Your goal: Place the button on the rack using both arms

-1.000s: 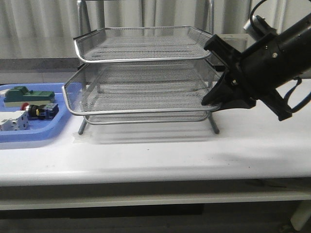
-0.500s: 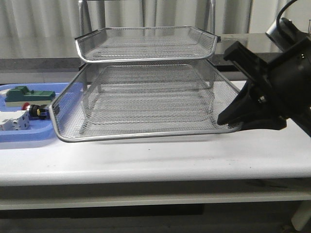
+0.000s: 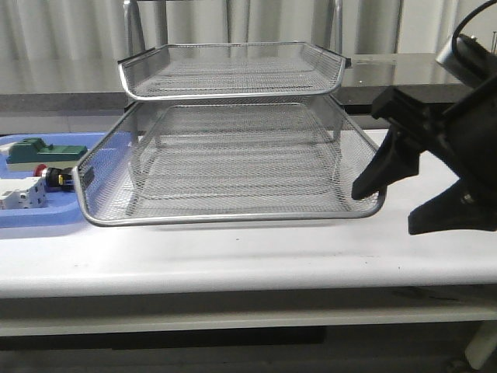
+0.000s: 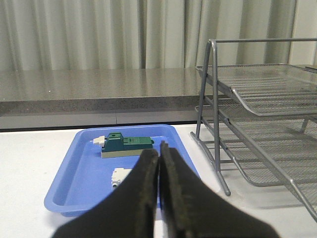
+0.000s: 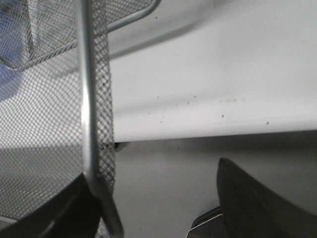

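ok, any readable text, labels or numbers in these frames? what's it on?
None readable.
Green block in the blue tray: no legible marking.
White device: any print is too small to read.
Button: mostly hidden behind the rack, no text visible.
Rack mesh and frame: no label or brand seen.
Left end effector and right end effector: plain black, no markings.

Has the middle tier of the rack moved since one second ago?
Yes. The middle tier has slid forward toward the camera, out from under the fixed top tier; its front rim now hides the rack's front feet.
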You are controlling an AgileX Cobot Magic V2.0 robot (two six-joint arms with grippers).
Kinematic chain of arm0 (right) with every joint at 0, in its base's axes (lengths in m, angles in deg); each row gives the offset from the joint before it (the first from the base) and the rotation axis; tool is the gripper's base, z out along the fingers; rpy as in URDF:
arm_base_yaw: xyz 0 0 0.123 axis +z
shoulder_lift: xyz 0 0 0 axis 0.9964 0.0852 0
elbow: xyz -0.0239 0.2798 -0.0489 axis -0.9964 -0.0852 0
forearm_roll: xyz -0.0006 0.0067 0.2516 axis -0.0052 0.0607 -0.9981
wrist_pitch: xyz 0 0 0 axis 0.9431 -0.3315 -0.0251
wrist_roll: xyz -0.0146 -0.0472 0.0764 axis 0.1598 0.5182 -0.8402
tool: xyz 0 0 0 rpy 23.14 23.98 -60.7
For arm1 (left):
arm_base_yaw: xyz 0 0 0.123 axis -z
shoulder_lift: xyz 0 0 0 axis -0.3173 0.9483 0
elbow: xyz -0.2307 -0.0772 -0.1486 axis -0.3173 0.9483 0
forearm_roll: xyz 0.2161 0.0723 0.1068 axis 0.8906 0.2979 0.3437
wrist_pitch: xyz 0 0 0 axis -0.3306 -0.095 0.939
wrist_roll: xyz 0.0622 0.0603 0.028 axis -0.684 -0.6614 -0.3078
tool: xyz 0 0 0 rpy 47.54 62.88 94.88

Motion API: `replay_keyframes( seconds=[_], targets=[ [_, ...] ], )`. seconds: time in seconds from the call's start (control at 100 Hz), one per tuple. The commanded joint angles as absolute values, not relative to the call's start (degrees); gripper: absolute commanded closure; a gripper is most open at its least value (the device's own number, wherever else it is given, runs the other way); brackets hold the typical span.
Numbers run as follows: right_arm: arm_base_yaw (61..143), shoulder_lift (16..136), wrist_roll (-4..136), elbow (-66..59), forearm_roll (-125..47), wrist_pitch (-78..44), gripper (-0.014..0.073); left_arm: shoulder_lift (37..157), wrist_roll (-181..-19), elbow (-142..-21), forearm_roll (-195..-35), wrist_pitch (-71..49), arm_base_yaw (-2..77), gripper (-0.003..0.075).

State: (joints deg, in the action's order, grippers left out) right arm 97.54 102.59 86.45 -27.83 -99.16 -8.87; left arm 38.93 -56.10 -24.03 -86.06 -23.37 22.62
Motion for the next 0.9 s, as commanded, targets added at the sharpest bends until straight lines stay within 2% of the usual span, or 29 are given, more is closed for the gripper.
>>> replay_keyframes(
  seconds=[0.0, 0.32, 0.89],
  targets=[
    [97.0, 98.7, 87.6, -26.9, -99.2, -10.5, 0.0078, 36.9, -55.7, -21.4, -86.1, -27.7, 22.7, 0.0716],
    [97.0, 88.3, 87.6, -26.9, -98.5, -11.1, 0.0082, 36.9, -55.7, -21.4, -86.1, -27.7, 22.7, 0.0716],
    [96.6, 76.2, 87.5, -24.3, -86.0, -8.8, 0.0086, 36.9, -55.7, -21.4, -86.1, -27.7, 22.7, 0.0716]
  ],
)
